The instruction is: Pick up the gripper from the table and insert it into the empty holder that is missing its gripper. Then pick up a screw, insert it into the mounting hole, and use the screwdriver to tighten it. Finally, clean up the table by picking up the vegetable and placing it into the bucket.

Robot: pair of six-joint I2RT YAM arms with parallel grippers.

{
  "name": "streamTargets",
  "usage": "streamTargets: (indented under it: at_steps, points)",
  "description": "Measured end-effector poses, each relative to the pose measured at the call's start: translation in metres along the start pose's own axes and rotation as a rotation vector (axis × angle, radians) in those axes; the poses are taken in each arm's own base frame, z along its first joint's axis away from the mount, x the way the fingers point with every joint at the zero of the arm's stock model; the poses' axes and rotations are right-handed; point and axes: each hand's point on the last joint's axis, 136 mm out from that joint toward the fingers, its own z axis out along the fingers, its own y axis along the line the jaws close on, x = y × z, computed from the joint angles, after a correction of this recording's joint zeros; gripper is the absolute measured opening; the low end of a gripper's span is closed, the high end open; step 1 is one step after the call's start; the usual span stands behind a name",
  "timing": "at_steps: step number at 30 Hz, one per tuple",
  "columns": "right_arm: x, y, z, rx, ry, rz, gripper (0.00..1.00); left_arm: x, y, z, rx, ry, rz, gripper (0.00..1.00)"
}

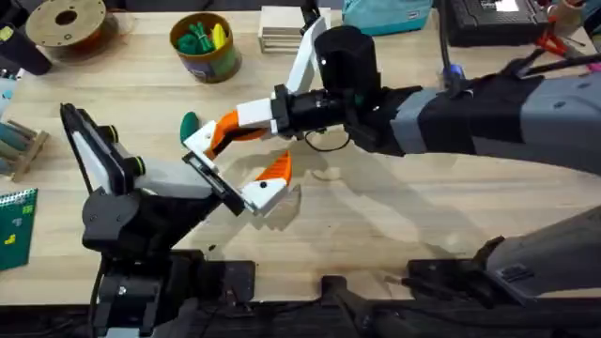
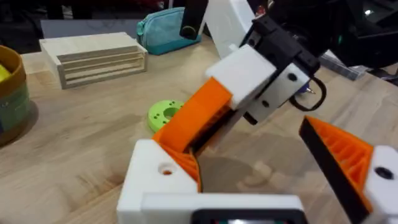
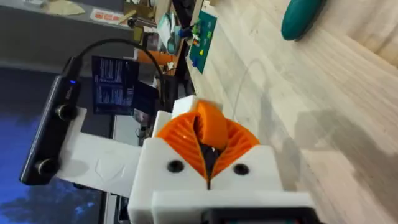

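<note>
The loose orange gripper is pinched in my right gripper, which is shut on it. Its lower end rests against the white empty holder, one finger of my left gripper. That gripper stands open, and its other finger carries an orange pad. A mounting hole shows on the holder's top. The dark green vegetable lies on the table just behind the holder. The bucket stands at the back left.
A bright green ring disc lies near the holder. A brown spool sits at the far left back, a slatted wooden block and a teal pouch at the back. A green notebook lies at the left edge.
</note>
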Motion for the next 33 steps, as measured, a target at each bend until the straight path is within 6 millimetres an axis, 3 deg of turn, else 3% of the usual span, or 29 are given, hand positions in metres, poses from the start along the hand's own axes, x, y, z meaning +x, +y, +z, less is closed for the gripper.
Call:
streamTargets:
  at_steps: [17, 23, 33]
  points:
    - [0.006, 0.002, -0.007, -0.04, 0.054, -0.02, 0.013, 0.001, -0.006, 0.0, 0.032, 0.005, 0.005, 0.986]
    - [0.01, 0.001, -0.008, -0.045, 0.073, -0.018, 0.227, 0.001, -0.007, 0.0, 0.039, 0.006, 0.017, 0.986]
    - [0.013, 0.001, -0.008, -0.053, 0.086, -0.021, 0.327, 0.001, -0.009, 0.0, 0.052, 0.007, 0.034, 0.985]
